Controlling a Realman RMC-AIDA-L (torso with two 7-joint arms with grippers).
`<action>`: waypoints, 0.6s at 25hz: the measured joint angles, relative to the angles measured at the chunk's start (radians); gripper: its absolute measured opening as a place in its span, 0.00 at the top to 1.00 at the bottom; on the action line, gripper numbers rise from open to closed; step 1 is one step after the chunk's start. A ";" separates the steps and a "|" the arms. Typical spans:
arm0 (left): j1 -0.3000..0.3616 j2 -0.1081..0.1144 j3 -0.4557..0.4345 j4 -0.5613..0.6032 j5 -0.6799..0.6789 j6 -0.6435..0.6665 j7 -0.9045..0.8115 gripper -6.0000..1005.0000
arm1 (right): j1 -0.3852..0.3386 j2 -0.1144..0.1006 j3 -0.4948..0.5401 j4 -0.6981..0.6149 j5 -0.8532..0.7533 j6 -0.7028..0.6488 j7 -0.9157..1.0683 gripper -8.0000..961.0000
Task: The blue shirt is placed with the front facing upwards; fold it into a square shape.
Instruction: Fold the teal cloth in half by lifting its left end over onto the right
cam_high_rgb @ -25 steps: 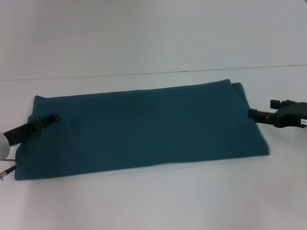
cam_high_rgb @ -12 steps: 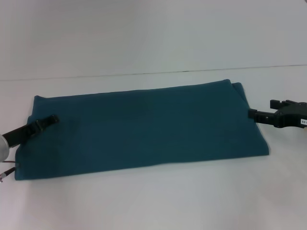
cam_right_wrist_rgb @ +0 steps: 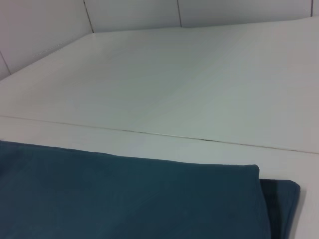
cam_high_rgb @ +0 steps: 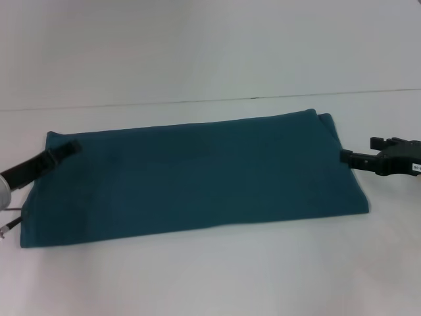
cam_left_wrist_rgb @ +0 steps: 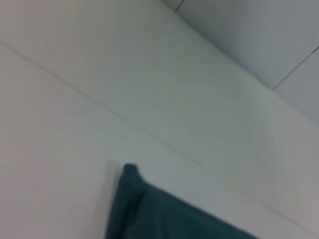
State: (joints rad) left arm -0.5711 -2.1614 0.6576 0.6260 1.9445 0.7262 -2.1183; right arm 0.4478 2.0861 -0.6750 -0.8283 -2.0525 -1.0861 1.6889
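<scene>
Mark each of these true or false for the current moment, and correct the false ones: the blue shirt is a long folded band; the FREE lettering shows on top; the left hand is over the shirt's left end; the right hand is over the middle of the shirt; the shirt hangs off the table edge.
1. The blue shirt lies as a long folded band. True.
2. The FREE lettering shows on top. False: only plain fabric is visible.
3. The left hand is over the shirt's left end. True.
4. The right hand is over the middle of the shirt. False: it is at the shirt's right edge.
5. The shirt hangs off the table edge. False: it lies flat on the tabletop.
</scene>
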 joint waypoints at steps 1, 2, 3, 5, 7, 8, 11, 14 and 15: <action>0.003 0.000 0.000 0.007 -0.017 0.011 0.008 0.13 | 0.000 0.000 0.000 0.000 0.000 0.000 0.000 0.05; 0.006 0.001 0.000 0.012 -0.024 0.018 0.011 0.13 | 0.000 0.000 0.000 0.000 0.000 0.000 0.000 0.05; 0.010 0.002 0.000 0.018 -0.027 0.027 0.013 0.13 | 0.000 0.000 0.000 0.000 0.000 0.000 -0.002 0.05; 0.017 0.006 0.000 0.034 -0.025 0.042 0.011 0.13 | 0.000 0.000 0.000 0.000 0.000 0.000 -0.007 0.05; 0.027 0.010 0.000 0.058 -0.020 0.065 0.006 0.13 | 0.000 0.000 0.000 0.000 0.000 0.002 -0.010 0.05; 0.032 0.013 0.000 0.070 -0.017 0.081 0.004 0.13 | 0.000 0.000 0.000 0.000 0.000 0.002 -0.010 0.05; 0.045 0.027 0.001 0.114 0.008 0.135 -0.024 0.13 | 0.001 0.000 0.000 0.000 0.000 0.003 -0.010 0.05; 0.048 0.038 0.000 0.154 0.075 0.173 -0.075 0.13 | 0.001 0.000 0.000 -0.003 0.000 0.003 -0.011 0.05; 0.045 0.046 0.000 0.180 0.160 0.198 -0.129 0.13 | 0.001 0.000 0.000 -0.003 0.000 0.003 -0.011 0.05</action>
State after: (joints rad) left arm -0.5259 -2.1159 0.6580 0.8065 2.1048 0.9237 -2.2470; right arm 0.4490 2.0862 -0.6750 -0.8309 -2.0524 -1.0826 1.6779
